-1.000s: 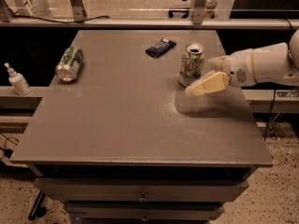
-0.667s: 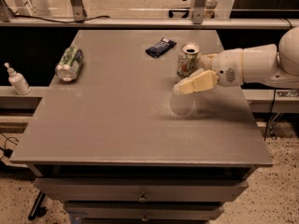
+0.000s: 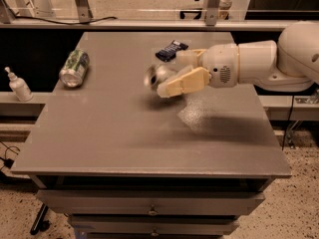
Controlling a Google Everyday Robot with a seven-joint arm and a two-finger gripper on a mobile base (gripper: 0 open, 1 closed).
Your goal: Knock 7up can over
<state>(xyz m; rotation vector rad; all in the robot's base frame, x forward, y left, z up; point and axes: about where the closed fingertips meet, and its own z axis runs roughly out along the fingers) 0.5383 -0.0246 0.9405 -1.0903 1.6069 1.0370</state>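
The 7up can [image 3: 155, 76] is a blurred whitish-silver shape near the middle of the grey table [image 3: 124, 133]. It is tilted with its top toward the camera, right at the tips of my gripper. My gripper [image 3: 163, 90] reaches in from the right. Its cream fingers [image 3: 187, 81] are wide open, hold nothing, and touch the can's right side. The white arm [image 3: 249, 63] stretches over the table's right half.
A darker green patterned can [image 3: 74, 68] lies on its side at the table's left edge. A dark blue packet [image 3: 171, 49] lies at the back behind the gripper. A small white bottle [image 3: 20, 85] stands on a lower ledge to the left. Drawers [image 3: 149, 203] sit under the tabletop.
My gripper has swept left across the table. The 7up can stood upright beside it before. Now it has been pushed left and is tipping over.
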